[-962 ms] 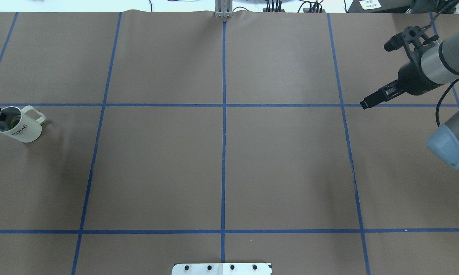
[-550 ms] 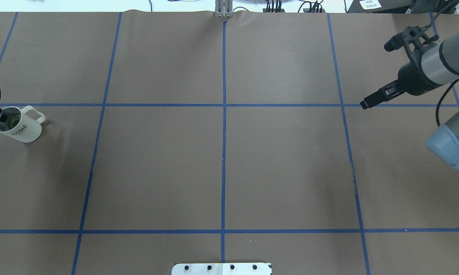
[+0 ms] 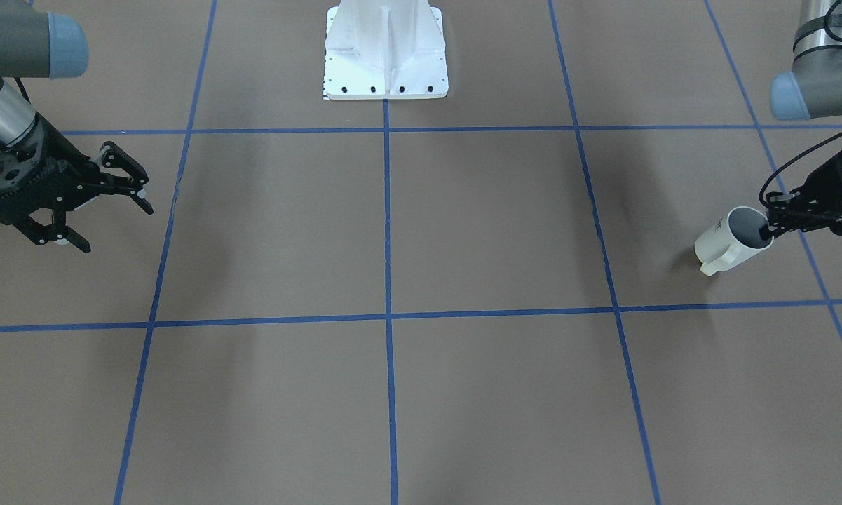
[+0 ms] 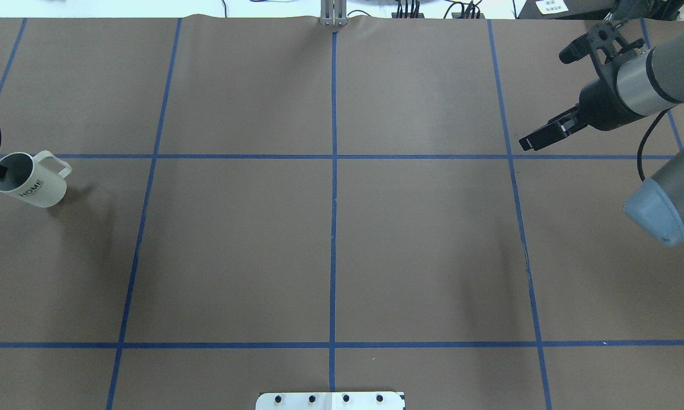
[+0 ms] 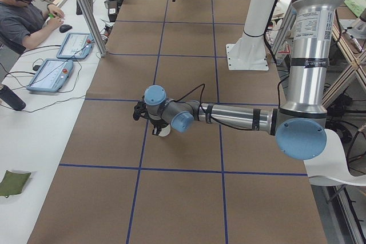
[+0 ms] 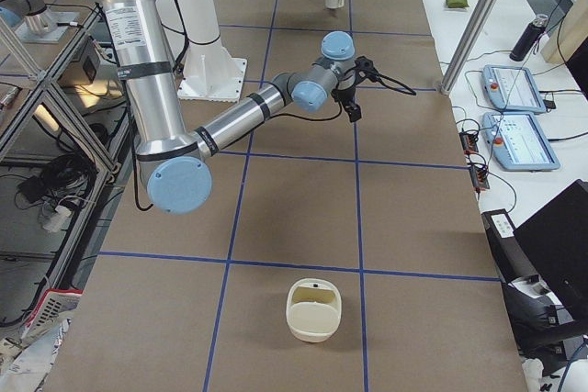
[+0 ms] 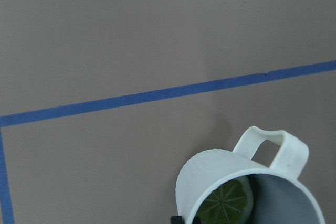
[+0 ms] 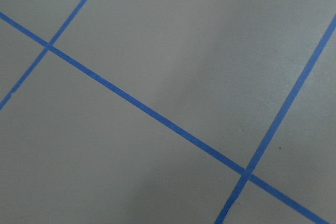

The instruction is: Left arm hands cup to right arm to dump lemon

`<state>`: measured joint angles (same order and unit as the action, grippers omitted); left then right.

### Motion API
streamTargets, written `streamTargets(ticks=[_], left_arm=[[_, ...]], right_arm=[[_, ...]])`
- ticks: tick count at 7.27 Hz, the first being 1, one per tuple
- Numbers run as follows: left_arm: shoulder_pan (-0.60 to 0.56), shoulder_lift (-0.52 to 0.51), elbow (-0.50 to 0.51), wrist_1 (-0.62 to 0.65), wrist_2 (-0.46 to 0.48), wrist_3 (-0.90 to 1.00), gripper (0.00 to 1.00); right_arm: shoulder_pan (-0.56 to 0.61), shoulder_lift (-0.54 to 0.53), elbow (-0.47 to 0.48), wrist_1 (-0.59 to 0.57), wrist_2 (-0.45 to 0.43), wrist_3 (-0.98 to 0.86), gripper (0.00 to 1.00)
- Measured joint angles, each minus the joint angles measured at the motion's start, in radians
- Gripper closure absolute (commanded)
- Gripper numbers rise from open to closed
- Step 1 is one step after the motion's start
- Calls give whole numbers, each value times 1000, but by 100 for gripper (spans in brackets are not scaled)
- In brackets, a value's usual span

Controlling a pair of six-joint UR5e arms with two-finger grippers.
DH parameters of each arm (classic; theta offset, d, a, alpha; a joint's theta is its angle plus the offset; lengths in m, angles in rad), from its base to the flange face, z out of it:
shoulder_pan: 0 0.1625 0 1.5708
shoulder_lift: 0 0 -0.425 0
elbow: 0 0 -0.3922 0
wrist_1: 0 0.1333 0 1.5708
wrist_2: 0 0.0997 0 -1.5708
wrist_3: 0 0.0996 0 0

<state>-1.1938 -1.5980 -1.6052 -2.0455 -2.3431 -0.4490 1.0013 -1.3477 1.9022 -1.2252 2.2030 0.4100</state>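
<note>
White cup point(image 3: 722, 245) tilts, rim pinched by left pincer point(image 3: 766, 235), mouth facing outward.

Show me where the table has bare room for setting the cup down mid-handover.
The central squares either side of the middle blue tape line are bare, bordered by the base plate and the far edge. Crowded: the left end, where the left tool grips the cup, and the right end, under the open right tool.
</note>
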Motion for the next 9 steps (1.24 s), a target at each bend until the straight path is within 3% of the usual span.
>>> streamTargets(ticks=[2,5,7,9], left_arm=[[-26,-48,-41,109,-4,-20,100],[-40,-240,-45,256,-8,-262,100],[-38,-370,-37,328,-39,-491,100],[-23,-476,-21,344,-104,-737,100]], right_arm=[[-46,61,-9,25,-113,-16,1],[-184,223,-60,53,-362,-14,2],[-347,252,-100,206,-692,-12,2],[-467,288,-202,424,-885,-11,2]])
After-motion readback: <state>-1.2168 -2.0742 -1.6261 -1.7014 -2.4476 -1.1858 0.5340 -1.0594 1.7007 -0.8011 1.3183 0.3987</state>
